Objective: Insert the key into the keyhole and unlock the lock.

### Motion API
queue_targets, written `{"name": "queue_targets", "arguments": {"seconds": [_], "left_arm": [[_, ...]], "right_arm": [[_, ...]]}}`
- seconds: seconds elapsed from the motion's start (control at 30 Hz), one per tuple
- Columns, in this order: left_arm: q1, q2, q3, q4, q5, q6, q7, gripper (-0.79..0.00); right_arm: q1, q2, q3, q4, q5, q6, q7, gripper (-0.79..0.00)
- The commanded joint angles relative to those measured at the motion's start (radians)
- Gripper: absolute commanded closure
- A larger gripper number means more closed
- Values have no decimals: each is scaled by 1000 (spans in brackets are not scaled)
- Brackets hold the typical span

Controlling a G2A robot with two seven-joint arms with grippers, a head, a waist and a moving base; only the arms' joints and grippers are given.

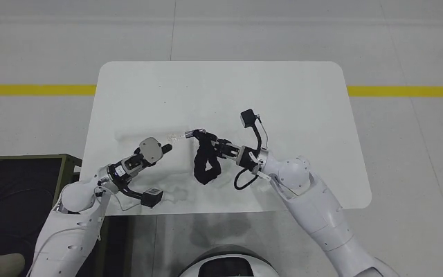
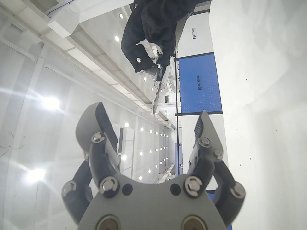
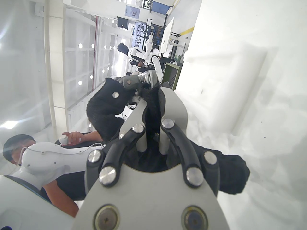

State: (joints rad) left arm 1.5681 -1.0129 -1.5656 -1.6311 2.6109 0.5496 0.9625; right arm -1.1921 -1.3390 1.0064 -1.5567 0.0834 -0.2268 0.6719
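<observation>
A black fabric-sleeved lock [image 1: 205,163] hangs in a loop above the white table, with my right gripper [image 1: 213,146] shut on its upper part. In the right wrist view the fingers [image 3: 134,123] pinch the black sleeve [image 3: 105,111]. A thin silver key [image 1: 181,134] sticks out of the lock's end towards my left gripper [image 1: 166,147]. In the left wrist view the key [image 2: 157,92] points down from the lock [image 2: 158,25], its tip level with the fingertips of the open left gripper [image 2: 153,120] and touching neither. How deep the key sits is hidden.
The white table [image 1: 291,104] stretches wide beneath and beyond both grippers. Its front edge runs close under the arms. A dark crate [image 1: 41,180] stands beside the table's left front corner.
</observation>
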Motion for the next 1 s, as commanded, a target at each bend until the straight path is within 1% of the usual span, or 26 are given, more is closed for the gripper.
{"name": "queue_targets", "arguments": {"seconds": [0.0, 0.07, 0.1, 0.17, 0.3, 0.33, 0.37, 0.4, 0.43, 0.47, 0.5, 0.57, 0.63, 0.7, 0.73, 0.83, 0.97], "left_arm": [[0, 0, 0, 0, 0, 0, 0, -785], [4, 0, 4, -4, -2, -17, -1, -785], [6, 0, 5, -16, -42, -77, -4, -785], [-1, 8, -14, -45, -113, -220, 56, -785], [-32, 33, -100, -62, -275, -558, 243, -785], [-41, 40, -118, -59, -298, -662, 291, -785], [-52, 49, -129, -59, -311, -788, 347, -785], [-63, 61, -129, -60, -306, -936, 420, -785], [-68, 74, -113, -62, -301, -1005, 403, -785], [-69, 89, -89, -72, -345, -1030, 378, -785], [-62, 108, -49, -78, -411, -1074, 334, -785], [-79, 150, 2, -91, -560, -1159, 249, -785], [-103, 190, 62, -95, -770, -1274, 134, -785], [-135, 222, 108, -80, -982, -1435, -27, -785], [-155, 235, 114, -57, -1033, -1513, -106, -785], [-155, 235, 114, -57, -1033, -1513, -106, -785], [-155, 235, 114, -57, -1033, -1513, -106, -785]], "right_arm": [[-2, 0, -1, -1, -2, 1, -3, 0], [-11, 1, 2, -11, -17, 5, -16, 0], [-14, 2, 4, -16, -24, 6, -23, 0], [-19, 4, 10, -23, -28, 6, -29, 0], [-32, 7, 25, -37, -38, 5, -37, 0], [-36, 8, 28, -41, -38, 6, -37, 0], [-40, 9, 31, -45, -38, 6, -37, 0], [-44, 10, 34, -48, -39, 6, -36, 0], [-47, 10, 36, -52, -44, 8, -36, 0], [-50, 11, 38, -55, -53, 11, -38, 0], [-52, 12, 39, -59, -59, 14, -39, 0], [-57, 12, 41, -65, -61, 19, -41, 0], [-64, 13, 42, -73, -67, 22, -42, 0], [-70, 13, 44, -80, -71, 27, -41, 0], [-74, 13, 45, -83, -71, 31, -40, 0], [-77, 14, 45, -90, -83, 50, -30, 0], [-78, 14, 45, -90, -80, 51, -28, 0]]}}
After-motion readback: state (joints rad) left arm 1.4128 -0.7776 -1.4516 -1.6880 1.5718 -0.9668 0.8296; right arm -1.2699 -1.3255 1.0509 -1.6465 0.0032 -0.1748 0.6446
